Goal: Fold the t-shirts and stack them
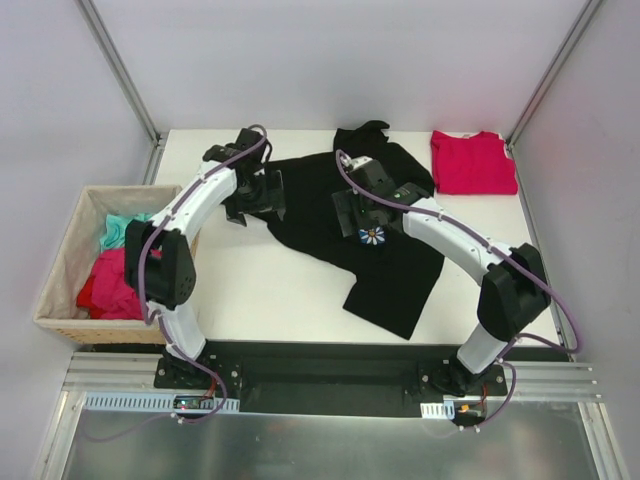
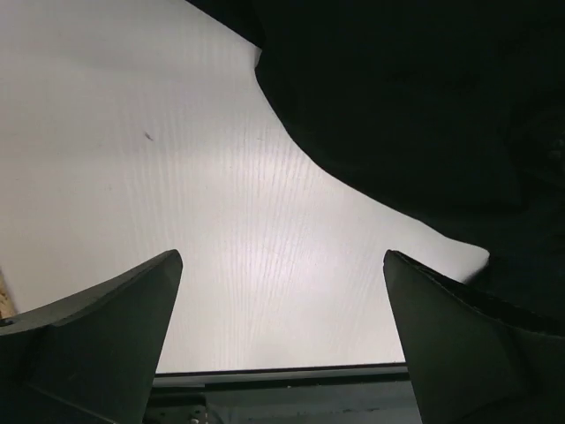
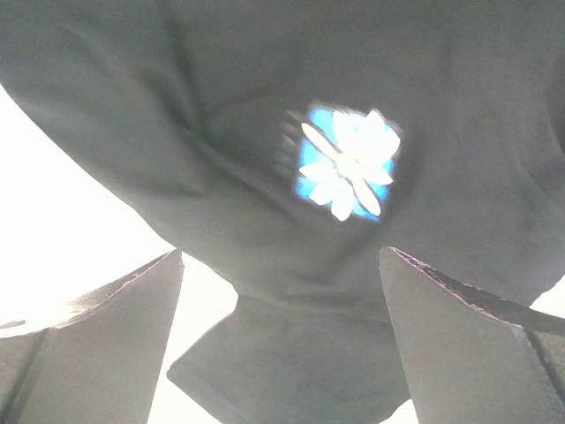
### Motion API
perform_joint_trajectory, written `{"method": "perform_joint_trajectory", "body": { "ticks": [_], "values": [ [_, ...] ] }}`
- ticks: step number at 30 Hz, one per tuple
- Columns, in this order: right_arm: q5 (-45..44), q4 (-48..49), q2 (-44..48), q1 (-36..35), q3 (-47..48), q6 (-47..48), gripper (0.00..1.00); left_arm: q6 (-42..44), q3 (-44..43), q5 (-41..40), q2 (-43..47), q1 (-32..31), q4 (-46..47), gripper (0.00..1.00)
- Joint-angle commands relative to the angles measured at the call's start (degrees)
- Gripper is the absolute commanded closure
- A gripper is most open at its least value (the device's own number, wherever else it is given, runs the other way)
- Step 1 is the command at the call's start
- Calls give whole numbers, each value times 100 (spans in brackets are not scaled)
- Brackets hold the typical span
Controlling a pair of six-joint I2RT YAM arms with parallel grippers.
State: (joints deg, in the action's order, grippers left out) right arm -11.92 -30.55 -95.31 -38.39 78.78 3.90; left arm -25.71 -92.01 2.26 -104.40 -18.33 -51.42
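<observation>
A large black t-shirt (image 1: 395,280) lies spread and rumpled across the middle of the white table (image 1: 270,290), its pale flower-like emblem (image 1: 371,236) facing up. A crimson-red t-shirt (image 1: 472,162) lies folded flat at the far right corner. My left gripper (image 1: 250,205) hovers open at the black shirt's left edge. In the left wrist view this gripper (image 2: 281,258) has only bare table between its fingers, and the black t-shirt (image 2: 415,97) lies beyond. My right gripper (image 3: 280,254) is open above the black t-shirt (image 3: 221,115), just short of the emblem (image 3: 347,163), holding nothing.
A woven tan basket (image 1: 60,270) stands off the table's left side, holding teal cloth (image 1: 122,228) and red-pink cloth (image 1: 108,288). Metal frame posts rise at the far corners. A black base rail runs along the near edge.
</observation>
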Motion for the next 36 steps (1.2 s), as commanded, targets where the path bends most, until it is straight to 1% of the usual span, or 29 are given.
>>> {"method": "perform_joint_trajectory", "body": {
  "ticks": [1, 4, 6, 7, 8, 9, 10, 12, 14, 15, 16, 17, 19, 26, 31, 34, 35, 36],
  "values": [
    [261, 276, -295, -256, 629, 356, 3, 154, 280, -480, 833, 40, 659, 1],
    [357, 742, -383, -511, 831, 743, 3, 137, 385, -613, 1088, 162, 808, 1],
    [384, 996, -479, -695, 1067, 989, 3, 49, 718, -604, 1429, 311, 1027, 1],
    [419, 1067, -532, -792, 1173, 1077, 3, -73, 893, -648, 1562, 495, 1150, 1],
    [419, 1077, -620, -845, 1288, 1139, 3, -126, 1234, -648, 1702, 601, 1239, 1],
    [401, 1007, -725, -871, 1410, 1235, 3, -179, 1360, -639, 1904, 707, 1283, 1],
    [366, 911, -996, -941, 1786, 1262, 3, -275, 1457, -639, 1984, 917, 1292, 1],
    [305, 543, -1313, -1021, 2192, 1297, 3, -294, 1720, -788, 2186, 1050, 1275, 1],
    [235, 331, -1823, -1109, 2745, 1245, 3, -294, 1966, -990, 2379, 1181, 1275, 1],
    [173, 51, -2042, -1135, 2956, 1184, 3, -294, 2028, -1000, 2441, 1226, 1275, 1],
    [42, -99, -2436, -1170, 3402, 1157, 4, -268, 2116, -991, 2477, 1270, 1275, 1],
    [-3, -353, -2657, -1188, 3616, 1139, 4, -250, 2134, -1000, 2529, 1340, 1275, 1],
    [-99, -513, -3114, -1232, 4002, 1069, 3, -206, 2169, -1008, 2556, 1384, 1248, 1],
    [-275, -698, -4003, -1346, 4496, 920, 2, -109, 2161, -991, 2661, 1525, 1204, 1],
    [-240, -681, -4312, -1443, 4786, 849, 1, -83, 2187, -982, 2662, 1560, 1204, 1],
    [-267, -357, -4312, -1522, 4795, 928, 1, -153, 2239, -1017, 2732, 1560, 1213, 1],
    [-258, -321, -4347, -1531, 4909, 937, 1, -171, 2257, -1061, 2758, 1560, 1222, 1],
    [-258, -355, -4478, -1548, 5214, 937, 1, -214, 2275, -1105, 2793, 1560, 1222, 1]
  ]
}}
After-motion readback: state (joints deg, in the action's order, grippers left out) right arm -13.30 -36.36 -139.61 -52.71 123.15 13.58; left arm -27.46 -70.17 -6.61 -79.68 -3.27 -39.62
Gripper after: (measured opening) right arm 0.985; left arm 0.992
